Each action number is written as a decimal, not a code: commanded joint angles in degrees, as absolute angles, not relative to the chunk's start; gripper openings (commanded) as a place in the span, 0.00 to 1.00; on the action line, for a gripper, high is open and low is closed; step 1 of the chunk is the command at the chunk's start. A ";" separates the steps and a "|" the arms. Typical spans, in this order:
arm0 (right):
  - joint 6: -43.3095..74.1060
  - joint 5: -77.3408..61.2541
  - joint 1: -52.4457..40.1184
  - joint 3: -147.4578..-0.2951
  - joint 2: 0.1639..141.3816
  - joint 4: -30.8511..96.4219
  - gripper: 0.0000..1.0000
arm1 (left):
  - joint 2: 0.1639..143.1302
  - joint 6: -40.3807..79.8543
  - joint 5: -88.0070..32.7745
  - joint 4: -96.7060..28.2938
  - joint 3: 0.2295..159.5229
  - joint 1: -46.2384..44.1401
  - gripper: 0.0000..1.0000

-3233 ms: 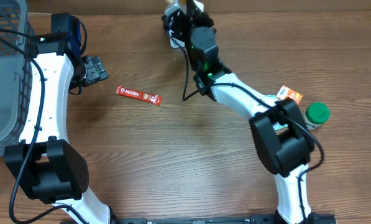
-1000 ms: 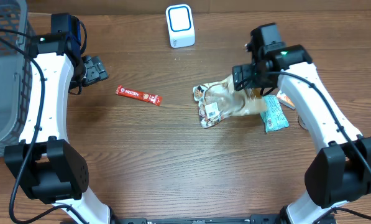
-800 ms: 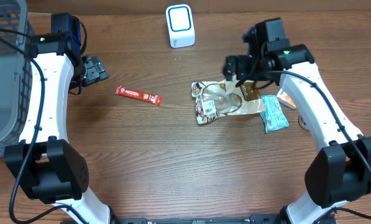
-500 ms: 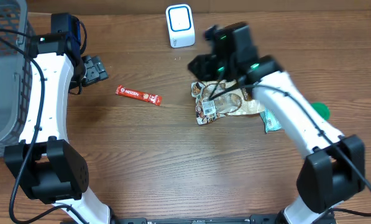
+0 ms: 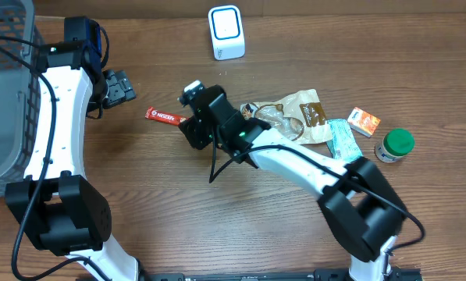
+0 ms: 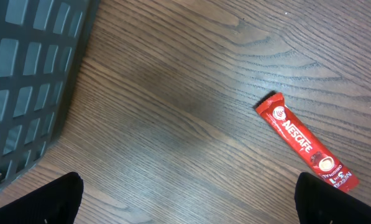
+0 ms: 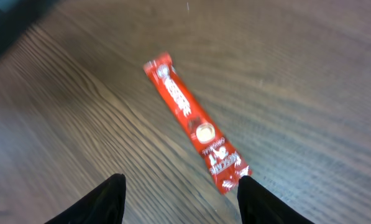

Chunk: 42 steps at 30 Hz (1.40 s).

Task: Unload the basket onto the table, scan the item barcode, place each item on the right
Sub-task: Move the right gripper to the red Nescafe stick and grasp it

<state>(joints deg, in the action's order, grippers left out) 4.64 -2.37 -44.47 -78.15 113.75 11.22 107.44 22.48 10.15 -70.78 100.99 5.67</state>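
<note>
On the wooden table, left gripper wide open, empty; right gripper parted, empty, above red stick.

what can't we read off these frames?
- Red stick barcode: no view shows it. The right wrist view is blurred, and overhead the right hand covers the stick's right end.
- Snack pouch print: too small overhead, and the right arm hides its left edge.
- Basket: cut off by the overhead frame's left edge.
- Left hand: only the fingertips show in the left wrist view, at its bottom edge.
</note>
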 commanded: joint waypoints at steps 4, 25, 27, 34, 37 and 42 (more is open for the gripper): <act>3.16 -0.73 -44.29 -80.51 115.44 10.74 0.61 | 107.50 22.26 10.92 -70.87 101.89 5.61 1.00; 12.25 -0.49 -44.29 -81.08 130.89 -6.66 0.32 | 107.50 22.26 10.92 -70.87 101.89 5.61 1.00; 12.23 -0.47 -44.29 -81.08 131.11 -4.10 0.30 | 107.50 22.26 10.92 -70.87 101.89 5.61 1.00; 15.42 -2.70 -43.99 -81.08 127.20 10.66 0.13 | 107.50 22.26 10.92 -70.87 101.89 5.61 1.00; 16.80 -2.96 -43.53 -81.08 123.48 17.72 0.13 | 107.50 22.26 10.92 -70.87 101.89 5.61 1.00; 21.74 -3.60 -43.33 -81.08 119.28 27.97 0.13 | 107.50 22.26 10.92 -70.87 101.89 5.61 1.00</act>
<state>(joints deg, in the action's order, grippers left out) 16.64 -2.74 -43.83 -82.15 122.30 24.14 107.44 22.48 10.15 -70.78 100.99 5.67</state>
